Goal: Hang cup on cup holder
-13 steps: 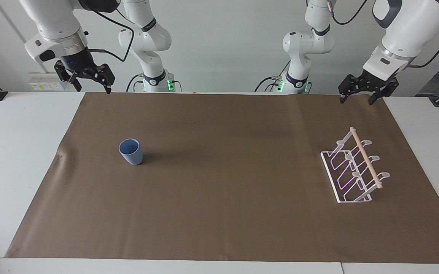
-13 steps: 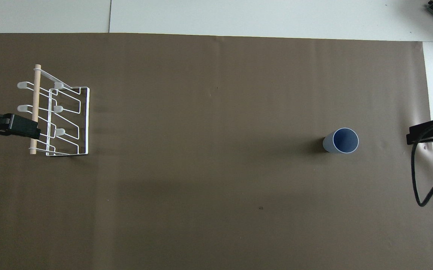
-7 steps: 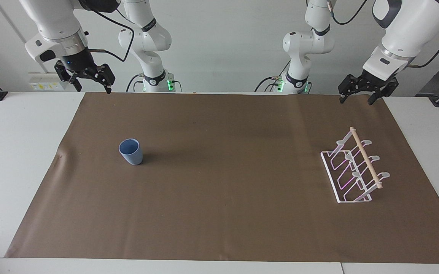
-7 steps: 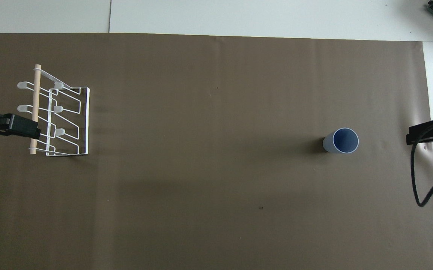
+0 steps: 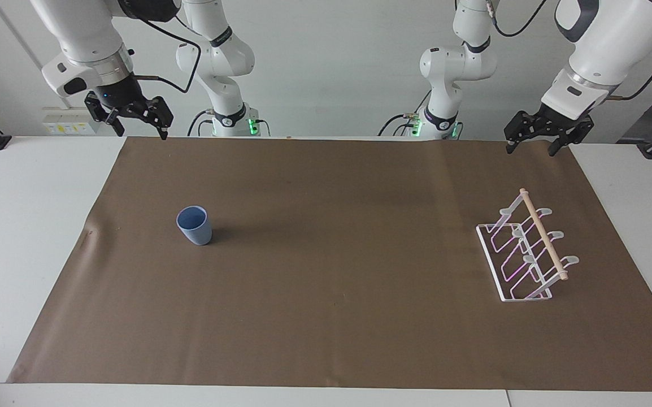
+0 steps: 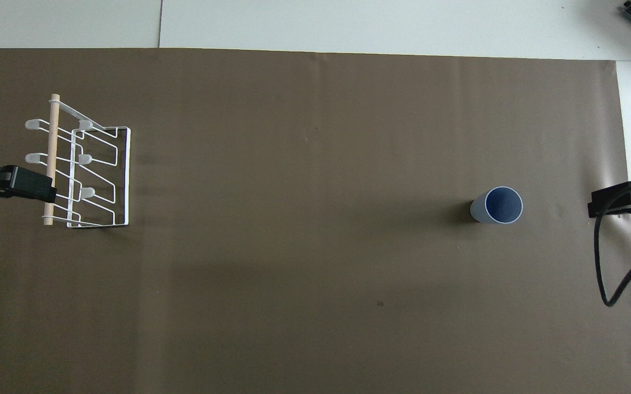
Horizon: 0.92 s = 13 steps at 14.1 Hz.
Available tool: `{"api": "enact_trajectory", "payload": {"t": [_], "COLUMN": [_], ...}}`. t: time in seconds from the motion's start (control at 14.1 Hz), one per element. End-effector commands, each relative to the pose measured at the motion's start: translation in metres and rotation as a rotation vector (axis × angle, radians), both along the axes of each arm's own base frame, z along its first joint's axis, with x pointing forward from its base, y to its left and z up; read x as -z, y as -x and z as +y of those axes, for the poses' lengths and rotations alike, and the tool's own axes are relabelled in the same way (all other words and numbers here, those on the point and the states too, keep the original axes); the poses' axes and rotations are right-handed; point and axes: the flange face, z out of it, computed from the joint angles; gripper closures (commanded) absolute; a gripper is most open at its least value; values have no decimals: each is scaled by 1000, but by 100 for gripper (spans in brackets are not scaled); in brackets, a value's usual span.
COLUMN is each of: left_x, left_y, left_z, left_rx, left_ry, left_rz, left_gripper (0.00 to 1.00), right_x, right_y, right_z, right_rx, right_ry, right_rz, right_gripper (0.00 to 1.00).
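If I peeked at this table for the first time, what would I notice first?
Probably the little blue cup, standing upright and alone on the brown mat toward the right arm's end. Then the white wire cup holder with its wooden bar, toward the left arm's end. The right pincer and left pincer hang open, holding nothing.

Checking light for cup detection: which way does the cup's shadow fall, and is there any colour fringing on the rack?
Facing view: the cup casts a soft shadow on the brown mat, toward the cup holder, whose white wires show pink-purple fringing. Overhead view: the same shadow is a short dark patch beside the cup; the wires look plain white.
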Motion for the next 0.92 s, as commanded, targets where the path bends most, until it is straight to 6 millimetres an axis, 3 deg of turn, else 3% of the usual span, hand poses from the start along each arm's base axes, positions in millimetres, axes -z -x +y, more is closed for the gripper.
{"api": "enact_trajectory", "payload": {"t": [0.0,0.21,0.5,0.71,0.85], "left_x": [-1,0,0,0,-1], "left_y": [7,6,6,6,7], "left_z": [5,5,5,5,5], "left_rx": [-1,-1,-1,-1,-1], "left_ry": [-19,-19,-19,-19,-19], "left_rz": [-3,-2,-2,-2,-3], "left_gripper": [0,0,0,0,0], "right_x": [8,34,70,102,131], "right_y": [11,14,8,-2,-19], "right_z": [-1,-8,-32,-30,-26], "right_rx": [0,-71,-138,-159,-161], "right_ry": [-2,-7,-12,-4,-21], "right_rz": [-28,-52,-51,-104,-113], "right_gripper": [0,0,0,0,0]}}
